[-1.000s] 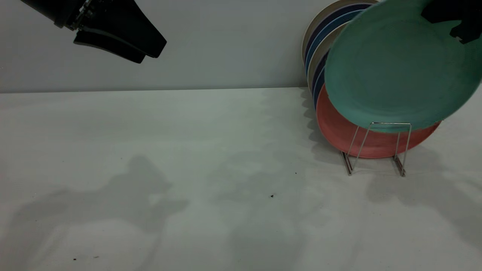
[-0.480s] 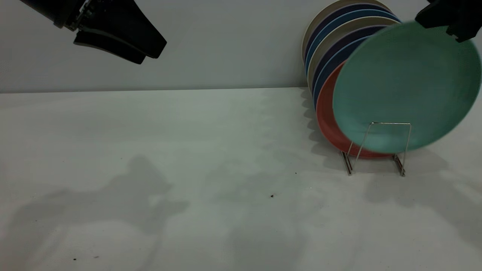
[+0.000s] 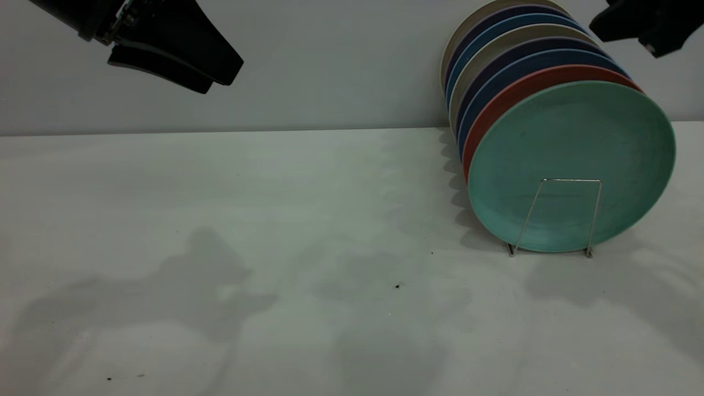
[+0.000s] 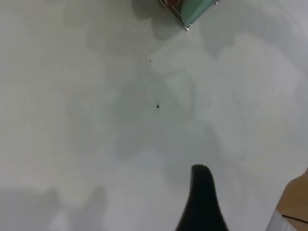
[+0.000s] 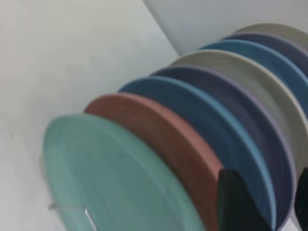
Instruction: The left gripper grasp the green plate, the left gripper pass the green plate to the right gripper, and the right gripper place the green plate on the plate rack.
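Note:
The green plate stands upright at the front of the plate rack, leaning back on the salmon-pink plate. It also shows in the right wrist view, and a corner of it in the left wrist view. My right gripper hangs above the plate's top edge, open and empty, clear of it; its fingers frame the blue plates. My left gripper is high at the far left, open and empty; one finger shows over the bare table.
Behind the green plate the rack holds the pink plate, dark blue plates and several more in blue and beige, close to the back wall. The white table runs left of the rack with small dark specks.
The right gripper let go of the green plate; the plate dropped and settled upright in the rack's front slot. The right gripper shifted slightly left. The left arm has not moved.

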You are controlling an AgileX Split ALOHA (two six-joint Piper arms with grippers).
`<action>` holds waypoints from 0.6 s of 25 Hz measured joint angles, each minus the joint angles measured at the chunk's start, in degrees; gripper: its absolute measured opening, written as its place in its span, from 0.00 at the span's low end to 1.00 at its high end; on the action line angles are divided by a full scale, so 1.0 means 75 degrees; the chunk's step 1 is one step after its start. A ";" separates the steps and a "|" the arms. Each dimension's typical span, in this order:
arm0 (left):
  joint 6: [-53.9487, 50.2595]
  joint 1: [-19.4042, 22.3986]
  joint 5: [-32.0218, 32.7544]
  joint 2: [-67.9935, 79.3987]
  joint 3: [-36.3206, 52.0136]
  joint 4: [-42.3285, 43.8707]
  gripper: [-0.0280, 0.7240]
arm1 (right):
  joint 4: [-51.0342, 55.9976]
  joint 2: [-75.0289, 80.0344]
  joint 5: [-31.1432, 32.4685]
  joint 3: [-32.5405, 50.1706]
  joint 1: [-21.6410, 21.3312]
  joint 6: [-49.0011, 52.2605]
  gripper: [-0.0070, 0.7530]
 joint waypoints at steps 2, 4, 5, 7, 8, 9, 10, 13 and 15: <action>0.0000 0.0000 0.0016 -0.0034 0.0000 0.0014 0.82 | 0.0496 -0.0227 0.0022 0.0000 0.0000 0.0136 0.43; -0.0046 0.0000 0.0016 -0.0228 0.0010 0.0135 0.82 | 0.1161 -0.0588 0.0029 0.0000 0.0000 0.0957 0.43; -0.0181 0.0000 0.0016 -0.0372 0.0009 0.0234 0.82 | 0.1354 -0.0851 0.0053 0.0000 0.0000 0.1439 0.43; -0.0615 0.0036 0.0074 -0.0835 0.0011 0.0580 0.82 | 0.1467 -0.1422 0.0250 0.0000 -0.0010 0.2758 0.43; -0.0954 0.0072 0.0133 -0.1062 0.0011 0.0849 0.82 | 0.1348 -0.1758 0.0481 0.0000 -0.0020 0.3454 0.43; -0.1279 0.0125 0.0186 -0.1353 0.0011 0.1153 0.82 | 0.1065 -0.2090 0.0752 0.0000 -0.0020 0.4050 0.43; -0.1712 0.0160 0.0245 -0.1656 0.0011 0.1473 0.82 | 0.0681 -0.2399 0.1162 0.0000 -0.0020 0.4817 0.43; -0.2839 0.0186 0.0476 -0.2477 0.0017 0.2384 0.82 | -0.0495 -0.2989 0.2923 0.0000 -0.0020 0.7033 0.43; -0.3395 0.0186 0.0756 -0.2992 0.0017 0.2893 0.82 | -0.1249 -0.3157 0.4414 0.0000 -0.0020 0.8290 0.43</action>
